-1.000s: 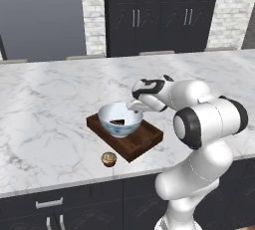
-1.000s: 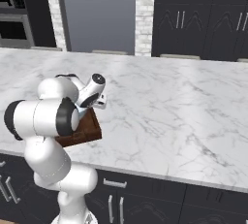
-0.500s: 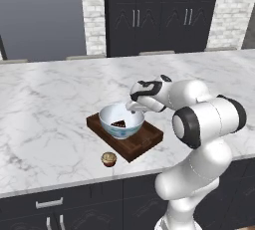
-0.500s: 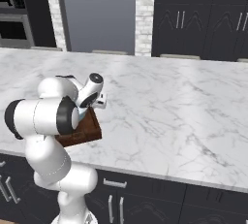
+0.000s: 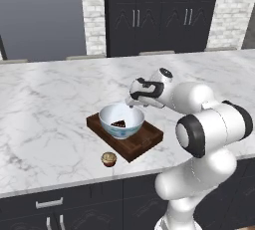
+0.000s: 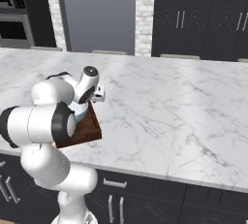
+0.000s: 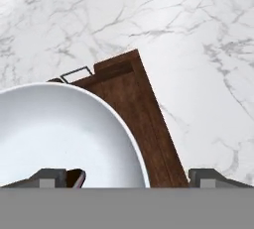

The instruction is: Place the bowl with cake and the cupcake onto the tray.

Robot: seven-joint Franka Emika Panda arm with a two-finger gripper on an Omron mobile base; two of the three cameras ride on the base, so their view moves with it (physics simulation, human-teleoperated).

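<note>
The pale blue-white bowl (image 5: 121, 121) with a dark cake wedge (image 5: 118, 123) sits on the dark wooden tray (image 5: 149, 137). My gripper (image 5: 131, 102) hovers just above the bowl's right rim, open, its fingers spread wide and holding nothing. In the hand view the bowl (image 7: 59, 134) covers the lower left, its rim runs between my fingertips (image 7: 49, 176), and the tray (image 7: 149, 119) with its silver handle (image 7: 77, 73) lies beyond. The cupcake (image 5: 108, 159) stands on the counter in front of the tray, near the counter's front edge. My arm hides most of the tray (image 6: 87, 128) in the right base view.
A white marble counter (image 5: 45, 104) stretches wide to the left, right and back of the tray. Dark cabinets (image 5: 159, 15) and a brick wall stand behind it. The counter's front edge runs close below the cupcake.
My hand has drifted slightly left over the bowl's rim. The bowl has settled slightly lower; the tray and cupcake have not moved.
</note>
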